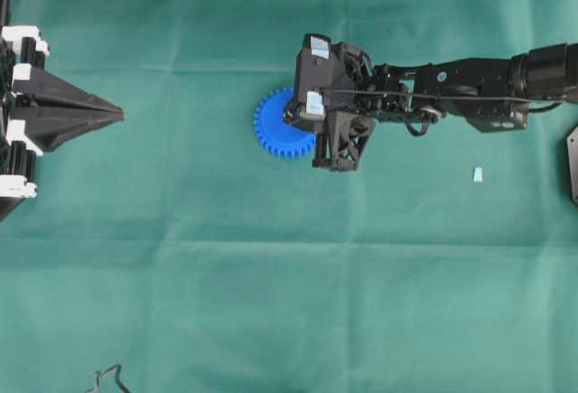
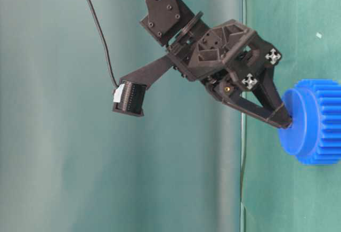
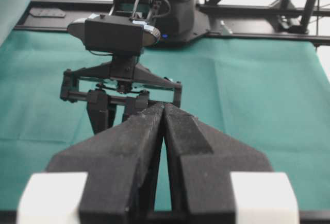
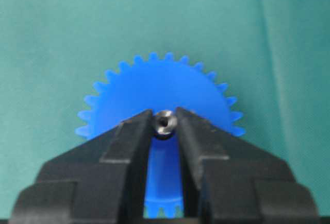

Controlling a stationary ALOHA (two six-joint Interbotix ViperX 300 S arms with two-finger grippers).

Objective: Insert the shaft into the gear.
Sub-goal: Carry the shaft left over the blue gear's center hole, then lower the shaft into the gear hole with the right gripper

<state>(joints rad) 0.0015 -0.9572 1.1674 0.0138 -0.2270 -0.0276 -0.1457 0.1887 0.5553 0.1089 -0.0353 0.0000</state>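
The right gripper [image 4: 165,123] is clamping the shaft [image 4: 165,123] between its fingertips and holding it down against the top face of the gear [image 1: 275,122], which is lying flat on the green cloth [image 1: 271,303] a little left of the table's middle. Over at the far left edge the left gripper [image 1: 116,115] is sitting with its fingers pressed together on nothing, pointing toward the gear from well apart, while a small pale scrap [image 1: 478,174] is lying on the cloth off to the right.
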